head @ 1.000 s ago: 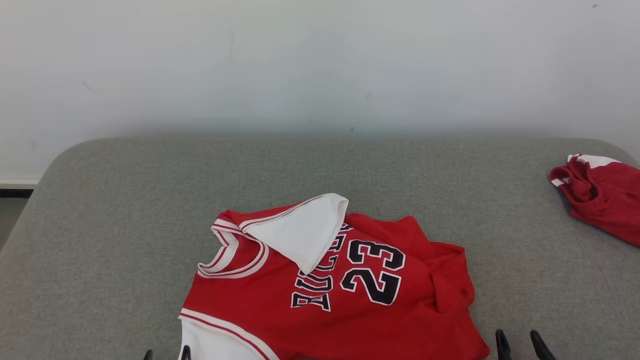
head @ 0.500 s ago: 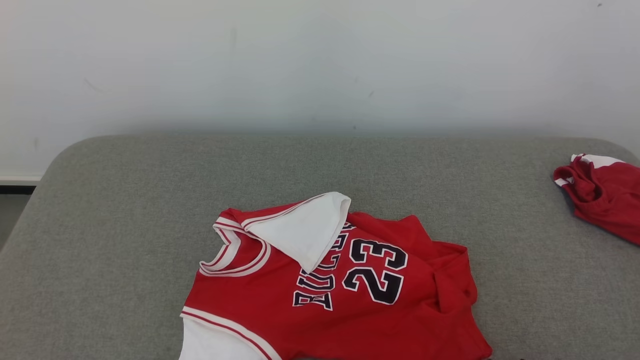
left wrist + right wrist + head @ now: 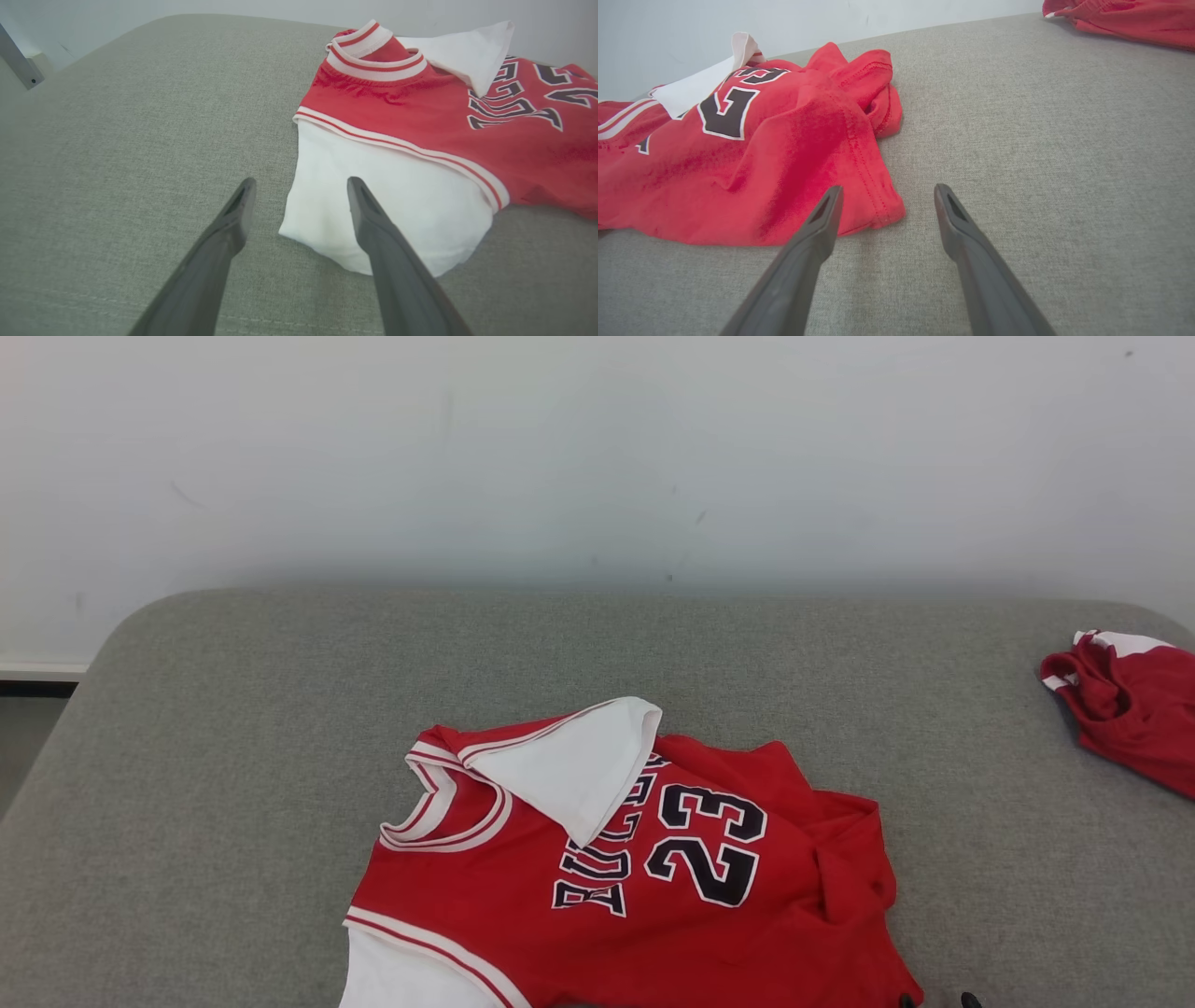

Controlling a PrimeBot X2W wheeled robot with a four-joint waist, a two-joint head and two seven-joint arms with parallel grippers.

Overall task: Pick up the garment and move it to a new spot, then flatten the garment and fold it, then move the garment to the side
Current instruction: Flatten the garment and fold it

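The garment (image 3: 635,887) is a red jersey with the number 23 and white sleeves, lying crumpled at the front middle of the grey padded surface (image 3: 280,709). One white sleeve (image 3: 569,765) is folded back over the chest. In the left wrist view my left gripper (image 3: 301,186) is open just above the surface, its fingers straddling the edge of the other white sleeve (image 3: 397,196). My right gripper (image 3: 887,191) is open too, at the red hem corner (image 3: 878,205) of the garment (image 3: 738,163). Its tips (image 3: 936,1001) just show at the head view's bottom edge.
A second red and white garment (image 3: 1130,719) lies bunched at the surface's right edge, also in the right wrist view's top corner (image 3: 1125,18). A white wall (image 3: 597,457) stands behind. The surface's rounded left edge drops to the floor (image 3: 19,737).
The head camera has shifted a little. Both grippers' tips dropped out of the head view's bottom edge; the right tips now just peek back in. The garment lies unchanged.
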